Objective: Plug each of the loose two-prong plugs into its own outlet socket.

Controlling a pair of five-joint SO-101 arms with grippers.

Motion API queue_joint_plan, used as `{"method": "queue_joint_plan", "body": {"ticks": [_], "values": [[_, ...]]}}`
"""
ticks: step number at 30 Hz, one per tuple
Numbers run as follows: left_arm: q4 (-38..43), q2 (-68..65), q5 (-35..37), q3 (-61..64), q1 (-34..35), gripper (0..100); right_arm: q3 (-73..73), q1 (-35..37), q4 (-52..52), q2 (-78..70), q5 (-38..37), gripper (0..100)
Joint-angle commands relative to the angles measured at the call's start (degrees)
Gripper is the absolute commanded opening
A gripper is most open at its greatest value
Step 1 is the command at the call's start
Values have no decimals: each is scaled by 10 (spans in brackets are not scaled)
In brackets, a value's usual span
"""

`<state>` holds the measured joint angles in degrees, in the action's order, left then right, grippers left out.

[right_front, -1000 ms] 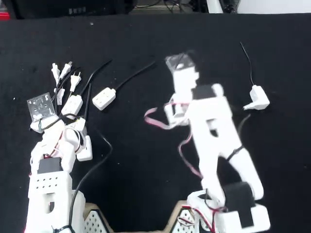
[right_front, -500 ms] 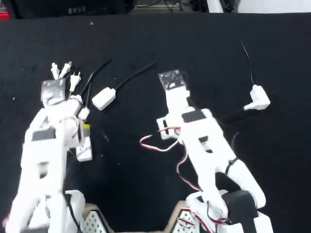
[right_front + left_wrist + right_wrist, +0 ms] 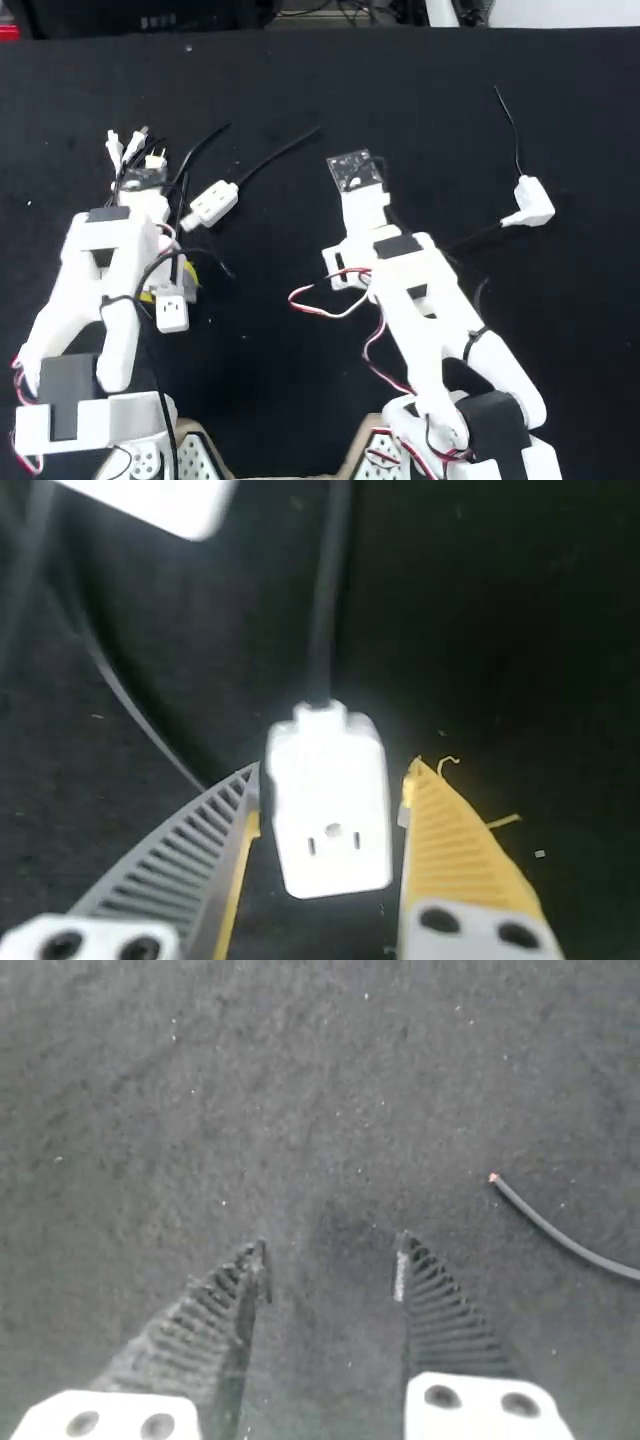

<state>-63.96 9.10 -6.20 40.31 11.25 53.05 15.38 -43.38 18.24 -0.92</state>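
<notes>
Two-prong plugs (image 3: 130, 148) are sitting in a little white bunch at the far left of the black worktop (image 3: 420, 90), with their dark leads trailing off, just past the end of the left arm (image 3: 100, 270). None of them is in a socket yet. The left claw (image 3: 332, 772) is spread wide and straddles a white outlet socket (image 3: 330, 810) lying on the worktop. The grey finger is right up against one side of it and the yellow finger is just beside the other side with a sliver of gap, so it's released, not pinching anything. The socket's slotted face points back at the wrist camera, and its black cable (image 3: 325, 610) runs straight away from the claw. There's a blurry white block at the far end of that view, can't tell what it is. A second outlet socket (image 3: 213, 203) lies near the plug bunch, on the side toward the middle of the worktop, with its own black cord heading off toward the far edge. Way over on the right, well apart from all that, is a white angled plug (image 3: 530, 203) with a thin black lead. The right arm (image 3: 420, 300) sits up the middle between those two. The right claw (image 3: 330, 1255) is also released, hanging over bare worktop with nothing in it, and a loose black cable end (image 3: 560, 1230) lies off to one side nearby.
</notes>
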Motion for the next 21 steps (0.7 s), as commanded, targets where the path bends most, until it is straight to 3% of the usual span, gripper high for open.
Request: {"method": "queue_joint_plan", "body": {"ticks": [1, 6, 10, 12, 21], "values": [[-1, -16, -8, -26, -23, 230, -3, 8, 11, 22, 3, 185], [0, -36, -8, -29, -6, 206, -3, 8, 9, 22, 3, 185], [-16, -21, -8, -43, -4, 18, -3, 8, 9, 22, 3, 185], [-47, 3, -8, -69, -2, 56, -3, 8, 9, 22, 3, 185], [-168, 149, -7, -260, 56, 32, -3, 6, 10, 22, 3, 185]]}}
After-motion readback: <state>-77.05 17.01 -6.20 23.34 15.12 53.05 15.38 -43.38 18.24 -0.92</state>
